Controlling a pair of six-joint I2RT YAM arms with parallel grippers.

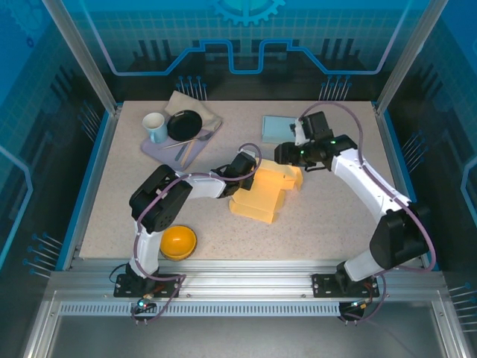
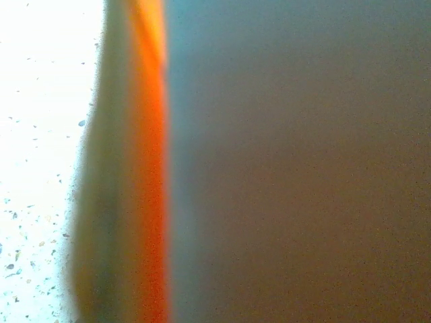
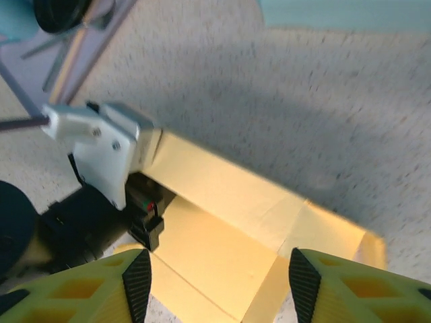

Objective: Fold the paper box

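Now | left gripper (image 1: pixel 248 161): clamped on paper box (image 1: pixel 262 195) wall | right gripper (image 3: pixel 219 279): parted, empty, above it

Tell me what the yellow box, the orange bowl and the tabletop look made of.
The paper box: thin matte yellow card, judging by its sharp creases. The bowl: probably plastic, smooth orange with a sheen. The table: speckled, stone-like surface, possibly laminate.
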